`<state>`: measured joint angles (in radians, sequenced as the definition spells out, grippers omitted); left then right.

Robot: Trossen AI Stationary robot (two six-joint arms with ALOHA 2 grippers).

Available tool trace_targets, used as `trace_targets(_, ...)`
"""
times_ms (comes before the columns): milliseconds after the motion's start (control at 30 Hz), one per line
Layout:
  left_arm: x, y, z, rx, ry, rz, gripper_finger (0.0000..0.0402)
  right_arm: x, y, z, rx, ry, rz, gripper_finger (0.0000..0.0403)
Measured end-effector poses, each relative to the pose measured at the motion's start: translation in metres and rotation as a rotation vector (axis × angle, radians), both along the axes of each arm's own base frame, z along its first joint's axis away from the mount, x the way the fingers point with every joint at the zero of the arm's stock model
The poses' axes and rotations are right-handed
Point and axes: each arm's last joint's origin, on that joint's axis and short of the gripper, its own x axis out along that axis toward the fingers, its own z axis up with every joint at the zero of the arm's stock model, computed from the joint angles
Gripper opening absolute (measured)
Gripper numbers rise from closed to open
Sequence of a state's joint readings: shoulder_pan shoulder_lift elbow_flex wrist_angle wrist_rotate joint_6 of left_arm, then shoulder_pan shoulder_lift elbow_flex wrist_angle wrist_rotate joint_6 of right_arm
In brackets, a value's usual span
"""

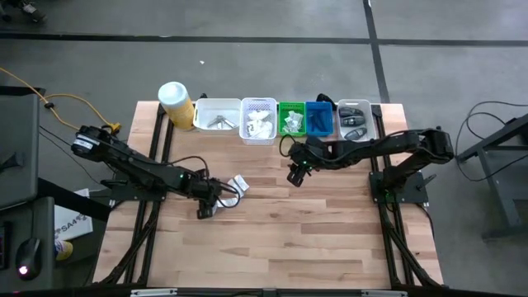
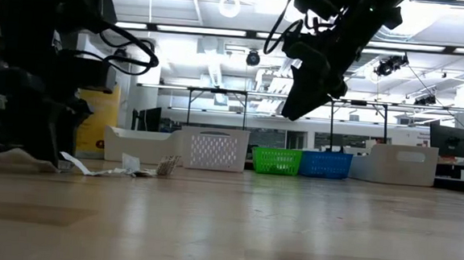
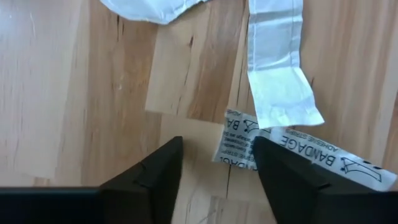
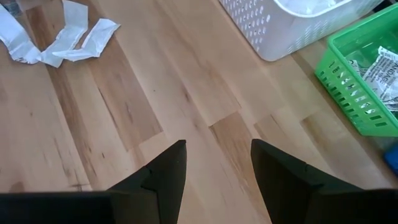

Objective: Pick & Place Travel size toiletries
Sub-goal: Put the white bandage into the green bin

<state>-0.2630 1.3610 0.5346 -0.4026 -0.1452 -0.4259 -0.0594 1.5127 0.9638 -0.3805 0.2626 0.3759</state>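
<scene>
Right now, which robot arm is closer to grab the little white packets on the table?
Probably the left. Its left gripper hangs open right over a bandage packet among the white packets. The right gripper hangs empty above bare wood near the baskets.

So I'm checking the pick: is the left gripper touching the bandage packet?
Cannot tell. In the left wrist view the bandage packet lies between the left gripper's open fingers, partly hidden behind one.

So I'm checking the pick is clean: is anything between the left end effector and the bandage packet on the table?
Nothing visible. The left end effector hangs open right over the bandage packet, which lies between its open fingers. A white sachet strip lies just beyond.
</scene>
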Motion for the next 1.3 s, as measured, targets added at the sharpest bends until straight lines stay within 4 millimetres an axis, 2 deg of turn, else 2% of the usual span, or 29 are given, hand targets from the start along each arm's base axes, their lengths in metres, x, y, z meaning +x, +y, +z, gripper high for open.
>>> trace_targets(433,0.001,0.0,-0.001,0.001,-0.013,-0.001,0.0009,-0.001,0.001,-0.001,0.014,0.003,-0.012,0.0173)
trace_targets(533,0.001,0.0,0.0,0.006,-0.015,-0.011,0.0006,0.0,0.003,0.0,0.014,0.003,-0.005,0.0173)
trace_targets(667,0.005,0.0,0.013,0.048,-0.029,-0.049,0.0002,0.002,0.01,0.001,0.01,-0.017,0.026,0.0173)
trace_targets(900,0.016,0.004,0.058,0.319,-0.073,-0.048,0.0001,0.013,0.027,0.011,-0.041,-0.155,0.134,0.0173)
trace_targets(1067,0.037,0.004,0.087,0.518,-0.265,-0.021,0.0001,0.029,0.035,0.014,-0.089,-0.283,0.196,0.0173)
trace_targets(1300,0.056,0.003,0.109,0.702,-0.491,0.022,0.0,0.058,0.038,-0.01,-0.089,-0.43,0.152,0.0173)
